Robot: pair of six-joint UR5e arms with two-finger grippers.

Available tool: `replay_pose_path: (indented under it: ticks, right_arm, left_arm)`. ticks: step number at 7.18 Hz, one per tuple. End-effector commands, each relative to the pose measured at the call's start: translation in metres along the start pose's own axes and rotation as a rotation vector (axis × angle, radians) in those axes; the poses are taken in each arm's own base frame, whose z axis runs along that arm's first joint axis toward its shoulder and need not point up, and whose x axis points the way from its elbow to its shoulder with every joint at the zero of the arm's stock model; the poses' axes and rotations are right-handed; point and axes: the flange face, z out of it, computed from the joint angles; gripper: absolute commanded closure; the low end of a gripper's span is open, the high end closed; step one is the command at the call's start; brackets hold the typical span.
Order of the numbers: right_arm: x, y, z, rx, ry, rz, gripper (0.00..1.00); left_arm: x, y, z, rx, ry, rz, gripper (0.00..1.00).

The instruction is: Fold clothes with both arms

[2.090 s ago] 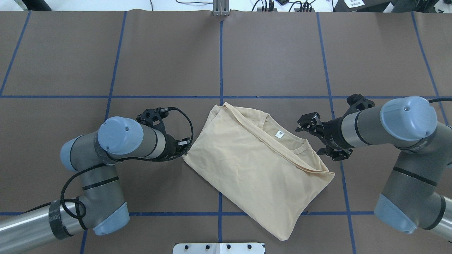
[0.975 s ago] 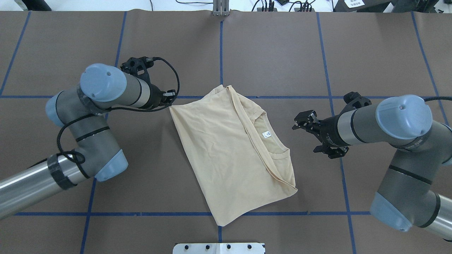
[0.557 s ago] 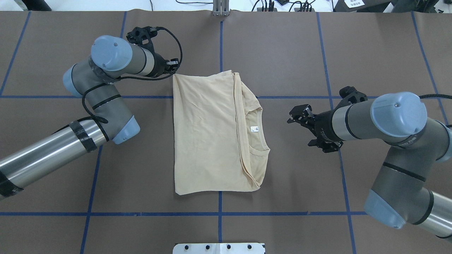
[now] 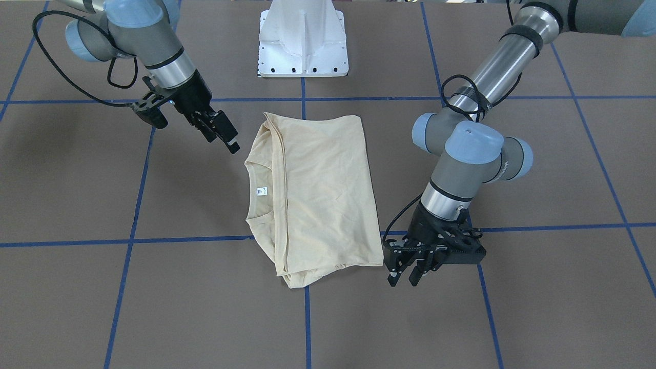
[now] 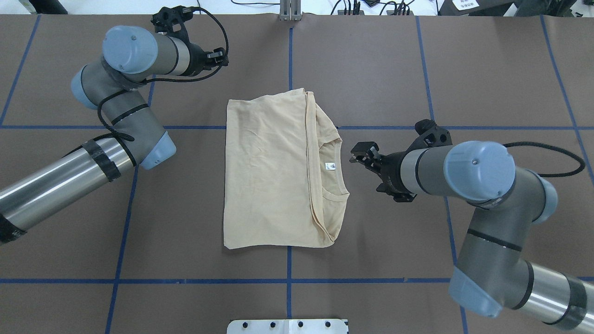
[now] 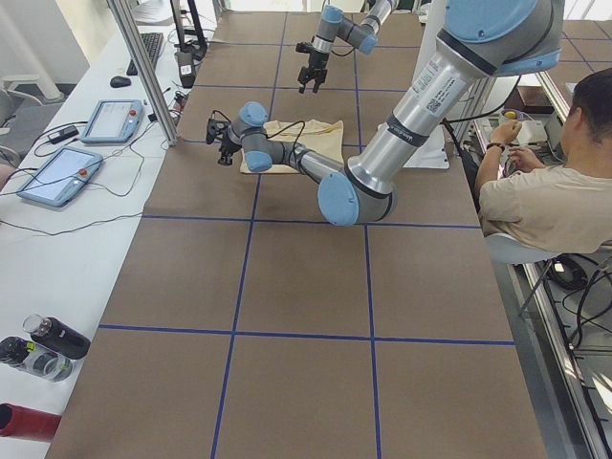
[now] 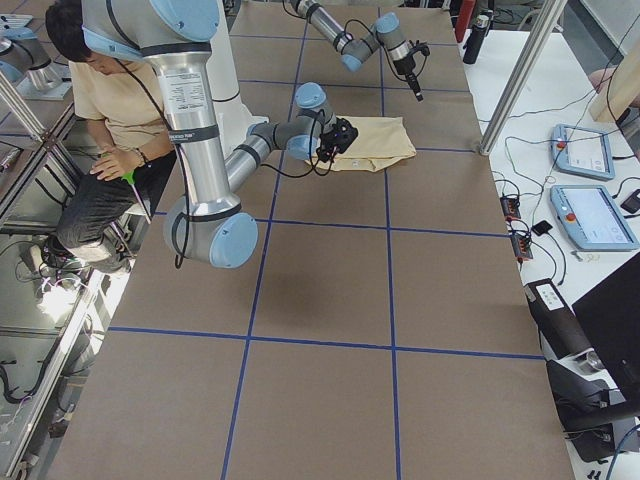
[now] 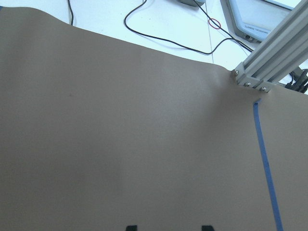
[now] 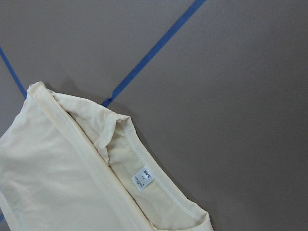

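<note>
Release is the news at my left pincer (image 4: 402,277). Its fingers stand apart with nothing between them, and its wrist camera sees bare brown worktop (image 5: 185,208), a metal post and a white bench with cables beyond two separated black tips. A moment ago it was clamped on the shirt's far left corner, hauling the cloth round. Now it has let go and drawn off to about 11 o'clock of the cloth, well apart from it. My right pincer (image 5: 366,172) is likewise spread and empty. It has slid in from further out and sits near the collar (image 5: 336,193), at 3 o'clock of the garment, not touching it.

The shirt (image 5: 269,176) lies at the middle of the worktop, already folded into a tall rectangle with its print hidden. The collar opening and the small white label (image 5: 330,166) are on its 3 o'clock side. The drag has turned it: two seconds ago it lay skewed, one corner pointing toward 5 o'clock. Now its long edges run from 12 to 6, parallel with the blue tape lines (image 5: 371,127).

I judge the squaring step done and the next fold not yet begun. My right pincer looks placed to grip the collar side, while my left must return to the opposite edge. The knit is thin, so I expect it to slip unless each pinch catches every layer.
</note>
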Motion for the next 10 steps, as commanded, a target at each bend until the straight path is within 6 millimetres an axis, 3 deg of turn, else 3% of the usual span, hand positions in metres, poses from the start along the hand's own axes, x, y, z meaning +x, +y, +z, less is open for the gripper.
replay_pose_path:
  ticks: [1, 2, 4, 8, 10]
  right_arm:
    - [0.008, 0.072, 0.026, 0.024, -0.029, -0.009, 0.0]
    - [0.006, 0.089, 0.046, 0.023, -0.015, 0.063, 0.0]
    - [0.019, 0.115, 0.052, -0.01, 0.014, 0.049, 0.0]
    - [0.029, 0.114, 0.054, 0.022, 0.091, 0.035, 0.02]
    - [0.032, 0.125, 0.057, 0.019, 0.112, 0.025, 0.13]
  left_arm:
    - [-0.029, 0.018, -0.037, -0.008, 0.026, 0.004, 0.46]
    - [-0.031, 0.021, -0.041, -0.01, 0.03, 0.001, 0.46]
    - [-0.031, 0.023, -0.04, -0.013, 0.03, -0.001, 0.46]
    - [-0.026, 0.027, -0.04, -0.019, 0.036, -0.013, 0.46]
    - [-0.027, 0.027, -0.039, -0.018, 0.034, -0.014, 0.46]
